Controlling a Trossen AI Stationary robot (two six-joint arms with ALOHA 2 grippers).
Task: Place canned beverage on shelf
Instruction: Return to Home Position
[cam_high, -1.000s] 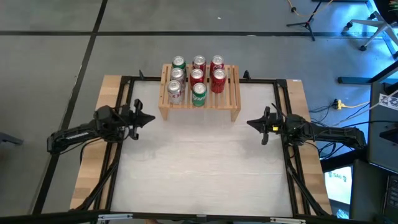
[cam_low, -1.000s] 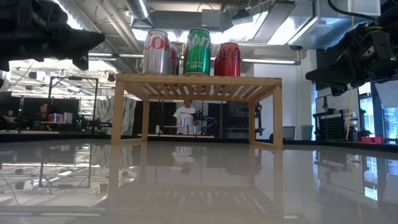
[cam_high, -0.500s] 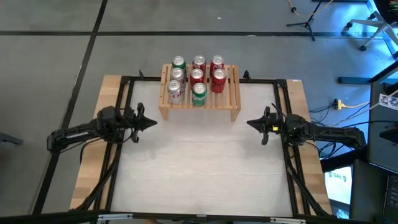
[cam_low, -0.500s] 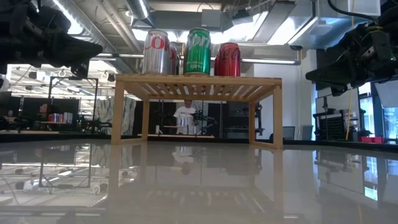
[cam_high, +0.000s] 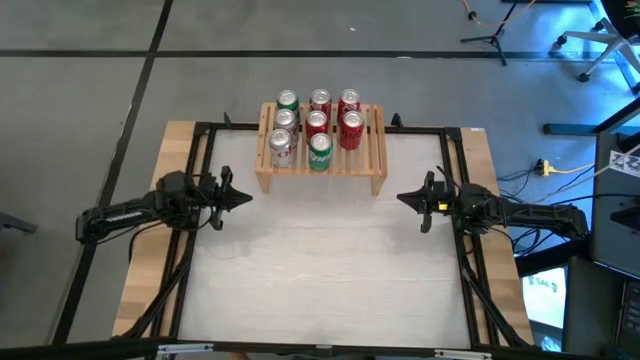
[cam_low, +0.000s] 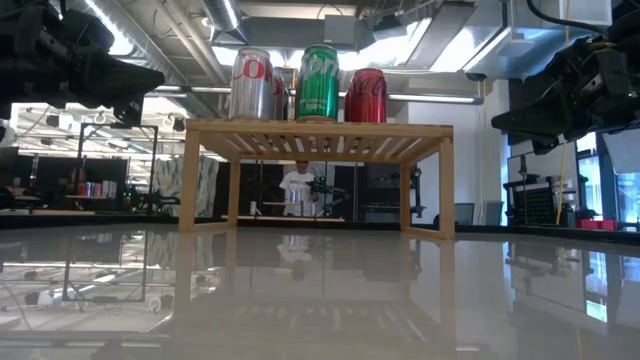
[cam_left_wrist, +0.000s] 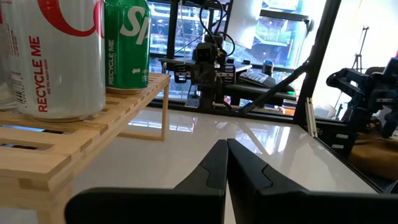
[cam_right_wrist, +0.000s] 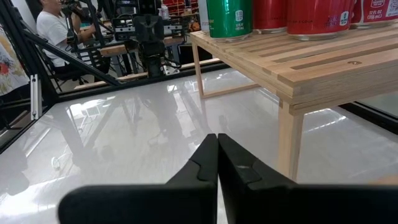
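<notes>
Eight green, red and silver soda cans (cam_high: 317, 122) stand in three rows on the low slatted light-wood shelf (cam_high: 366, 160). In front of the shelf lies the glossy white desk (cam_high: 320, 270). The left claw (cam_high: 240, 198) hovers off the shelf's left front corner and the right claw (cam_high: 403, 198) off its right, both pressed together.

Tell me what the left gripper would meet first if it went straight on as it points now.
Likely the right gripper, facing it across the table. The left gripper, jaws shut, aims along a line passing just in front of the shelf; its clearance there is hard to judge.
</notes>
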